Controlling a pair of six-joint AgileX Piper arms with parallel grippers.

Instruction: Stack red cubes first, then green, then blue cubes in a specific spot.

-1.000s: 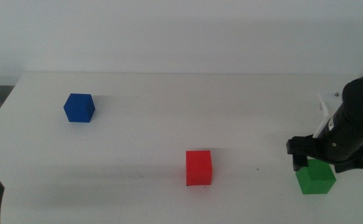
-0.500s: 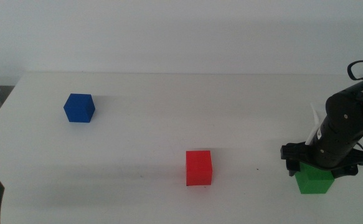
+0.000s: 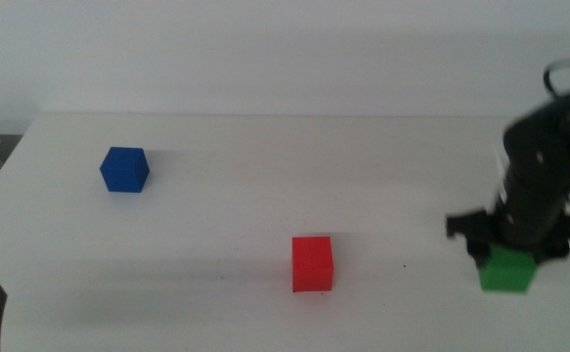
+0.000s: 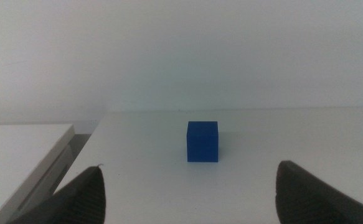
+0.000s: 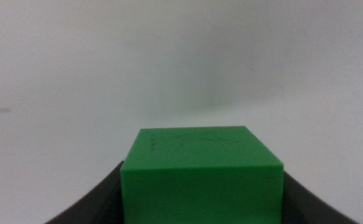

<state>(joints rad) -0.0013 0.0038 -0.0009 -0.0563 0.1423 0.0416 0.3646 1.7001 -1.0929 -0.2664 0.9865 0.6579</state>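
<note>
**While the right hand pinches green**

While the right hand point(image 3: 507, 256) pinches the small matte green cube point(image 3: 506, 271) at the white desk's point(image 3: 265, 196) right side, the red cube point(image 3: 312, 263) sits mid-desk; the left hand point(image 4: 190, 193) waits spread, facing the dark-blue cube point(image 4: 202, 141).

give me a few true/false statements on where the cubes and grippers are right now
1. The right gripper has its fingers closed on the green cube. True.
2. The green cube sits on top of the red cube. False: they are apart, nothing is stacked.
3. The blue cube sits alone toward the table's far left. True.
4. The left gripper holds the blue cube. False: it is open, the cube lies ahead of it untouched.
</note>
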